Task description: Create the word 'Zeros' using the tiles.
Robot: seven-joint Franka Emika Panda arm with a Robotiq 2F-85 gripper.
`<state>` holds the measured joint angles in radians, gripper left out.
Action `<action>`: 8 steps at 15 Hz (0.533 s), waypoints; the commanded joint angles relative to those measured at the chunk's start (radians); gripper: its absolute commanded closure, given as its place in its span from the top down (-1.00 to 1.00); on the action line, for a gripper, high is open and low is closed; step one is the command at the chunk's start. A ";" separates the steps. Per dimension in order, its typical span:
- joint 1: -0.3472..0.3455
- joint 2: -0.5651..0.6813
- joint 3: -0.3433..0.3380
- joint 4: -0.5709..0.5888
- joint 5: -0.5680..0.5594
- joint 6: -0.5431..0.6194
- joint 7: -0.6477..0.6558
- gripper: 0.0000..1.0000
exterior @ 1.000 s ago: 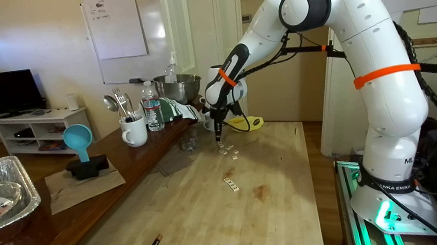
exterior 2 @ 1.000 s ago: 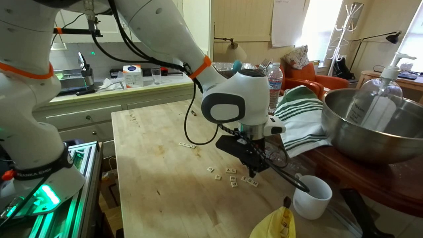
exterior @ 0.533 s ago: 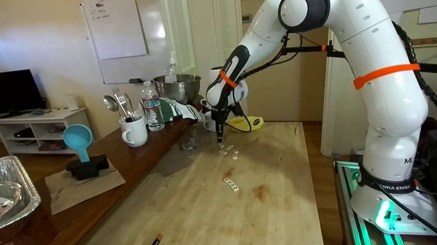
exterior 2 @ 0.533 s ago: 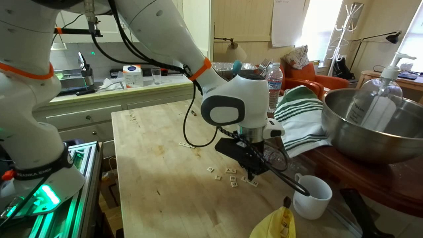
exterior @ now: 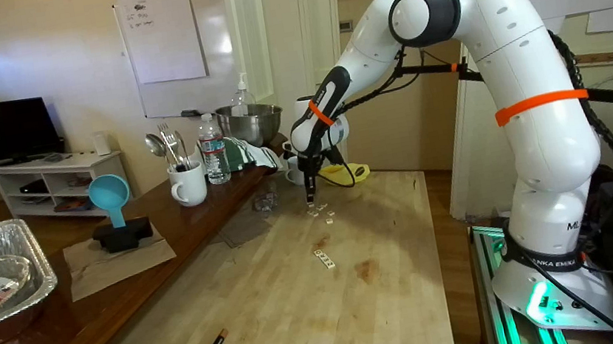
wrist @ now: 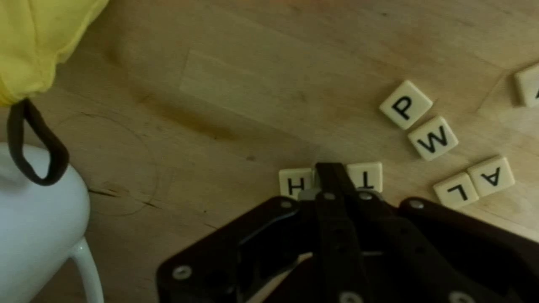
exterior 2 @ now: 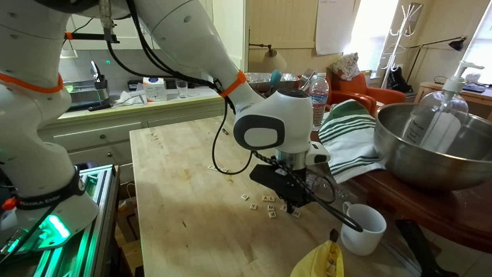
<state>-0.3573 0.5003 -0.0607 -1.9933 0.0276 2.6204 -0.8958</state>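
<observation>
Inspecting legible lettering first: in the wrist view the gripper points down at the wooden tabletop, fingers closed together, holding nothing that shows. The tips stand between an H tile near 8 o'clock and a T tile at 3 o'clock; what lies directly beneath is largely covered, and contact cannot be confirmed. From the tips, a P tile lies just short of 2 o'clock, beside a W-or-M tile past 2 o'clock. An L tile and an A tile touch at about 3 o'clock. The yellow pouch sits at 10 o'clock, the white mug between 8 and 9.

In an exterior view, a Y tile lies at 9 o'clock from the tips, a U-like tile slightly past it. A separate row of tiles lies well apart, at 6 o'clock in an exterior view, letters too small to certify.

Base band: part of FRANKA EMIKA readable. Water bottle: blue-and-red label, brand illegible. Pump bottle: print blurred. Paper sheet: handwriting, illegible.
</observation>
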 commanded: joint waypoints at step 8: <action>0.002 0.030 0.045 0.006 -0.010 -0.003 -0.058 -1.00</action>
<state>-0.3559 0.5007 -0.0328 -1.9920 0.0276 2.6204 -0.9336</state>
